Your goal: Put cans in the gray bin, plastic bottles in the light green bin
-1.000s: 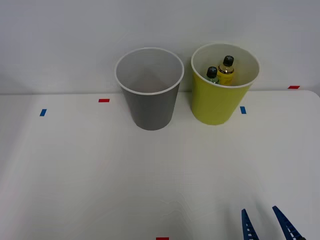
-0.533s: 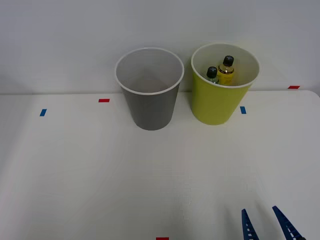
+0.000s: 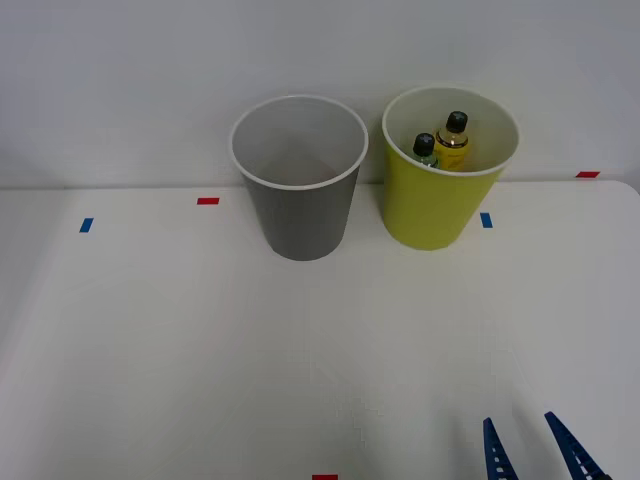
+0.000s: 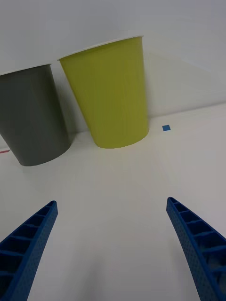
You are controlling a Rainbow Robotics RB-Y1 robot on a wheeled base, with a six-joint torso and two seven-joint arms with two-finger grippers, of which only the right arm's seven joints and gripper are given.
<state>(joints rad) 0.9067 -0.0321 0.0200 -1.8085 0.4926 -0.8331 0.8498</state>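
Observation:
The gray bin (image 3: 299, 190) stands at the back of the white table, and what I can see of its inside is bare. Just to its right stands the light green bin (image 3: 440, 195) with two plastic bottles in it: a green one (image 3: 425, 150) and a yellow-orange one (image 3: 453, 140), both black-capped. My right gripper (image 3: 531, 452) is open and holds nothing, low at the table's front right, far from both bins. In the right wrist view its blue ribbed fingers (image 4: 28, 244) spread wide toward the light green bin (image 4: 110, 94) and the gray bin (image 4: 33, 117). No cans are in view.
Small red tape marks (image 3: 207, 201) and blue tape marks (image 3: 86, 225) dot the white table (image 3: 200, 350). A blue mark (image 3: 486, 220) lies beside the green bin. A pale wall rises right behind the bins.

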